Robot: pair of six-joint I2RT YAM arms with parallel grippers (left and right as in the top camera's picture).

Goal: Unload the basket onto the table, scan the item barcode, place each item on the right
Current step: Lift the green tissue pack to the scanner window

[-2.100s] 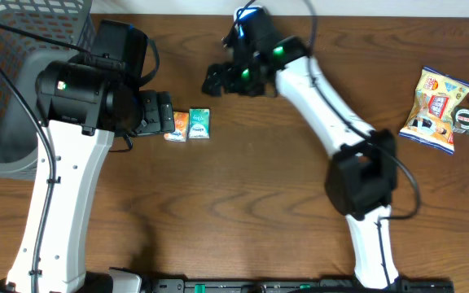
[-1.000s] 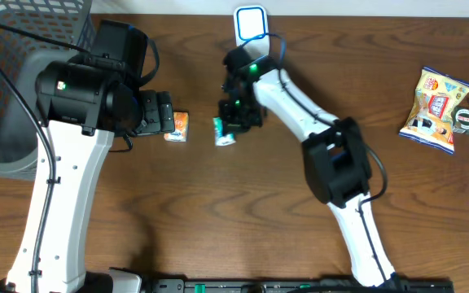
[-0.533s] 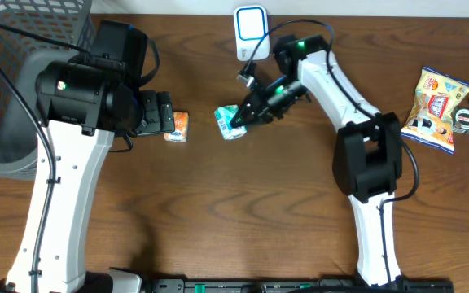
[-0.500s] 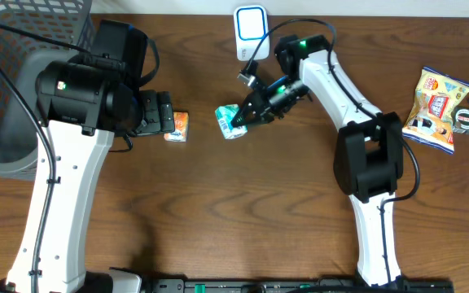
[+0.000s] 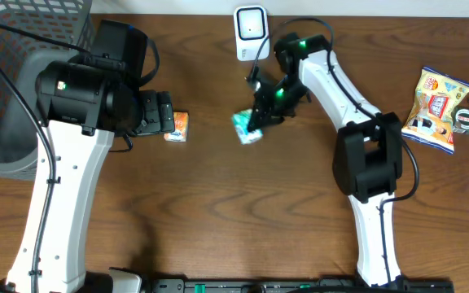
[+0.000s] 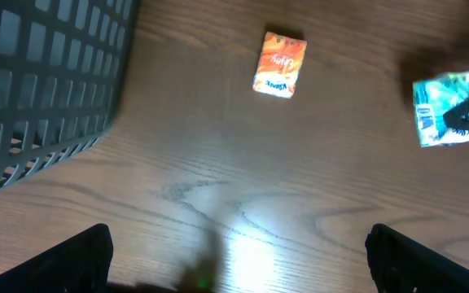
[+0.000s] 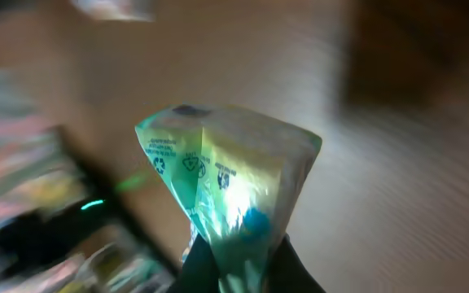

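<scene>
Pinching the green packet (image 7: 226, 179) by one end, the right gripper (image 7: 236, 264) is holding something likely light, crinkly, slippery.

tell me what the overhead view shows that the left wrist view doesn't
Only overhead: the white scanner at the top edge and the snack bags far to the right. Only left wrist: how wide the left gripper stands open. Both: the orange packet, the green packet pinched by the shut right gripper, and the grey basket.
</scene>
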